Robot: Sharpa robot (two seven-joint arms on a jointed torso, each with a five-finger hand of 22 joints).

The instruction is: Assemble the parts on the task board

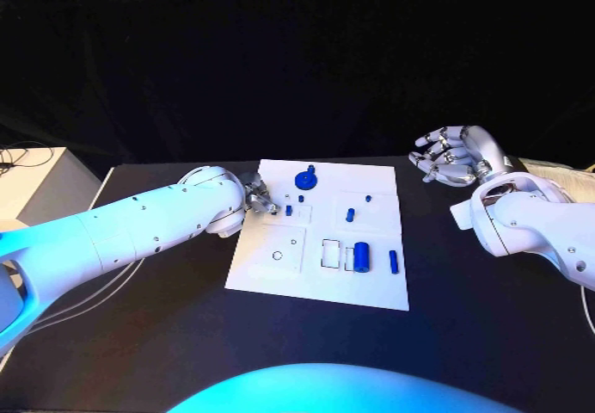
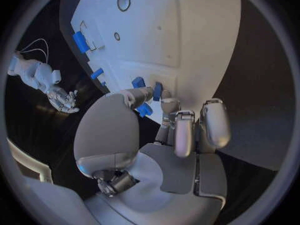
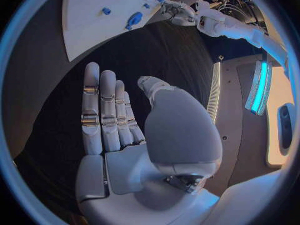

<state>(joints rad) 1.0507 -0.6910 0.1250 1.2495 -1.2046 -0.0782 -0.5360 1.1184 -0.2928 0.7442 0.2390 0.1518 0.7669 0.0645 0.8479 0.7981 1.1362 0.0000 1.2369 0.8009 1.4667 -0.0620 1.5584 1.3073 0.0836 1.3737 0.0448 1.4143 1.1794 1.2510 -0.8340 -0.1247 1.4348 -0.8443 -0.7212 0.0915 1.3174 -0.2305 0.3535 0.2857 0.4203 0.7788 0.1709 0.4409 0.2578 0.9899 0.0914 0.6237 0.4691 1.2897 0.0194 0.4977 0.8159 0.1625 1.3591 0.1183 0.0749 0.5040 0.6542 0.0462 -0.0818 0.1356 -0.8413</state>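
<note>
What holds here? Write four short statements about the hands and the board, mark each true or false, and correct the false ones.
1. The left hand is at the left edge of the task board, its fingers by small blue parts. True.
2. The right hand holds a blue part. False: it holds nothing, its fingers are apart, and it is off to the side of the board.
3. A thick blue cylinder lies on the board with a slim blue pin beside it. True.
4. The round blue part lies off the board. False: it sits on the board, near its far edge.
</note>
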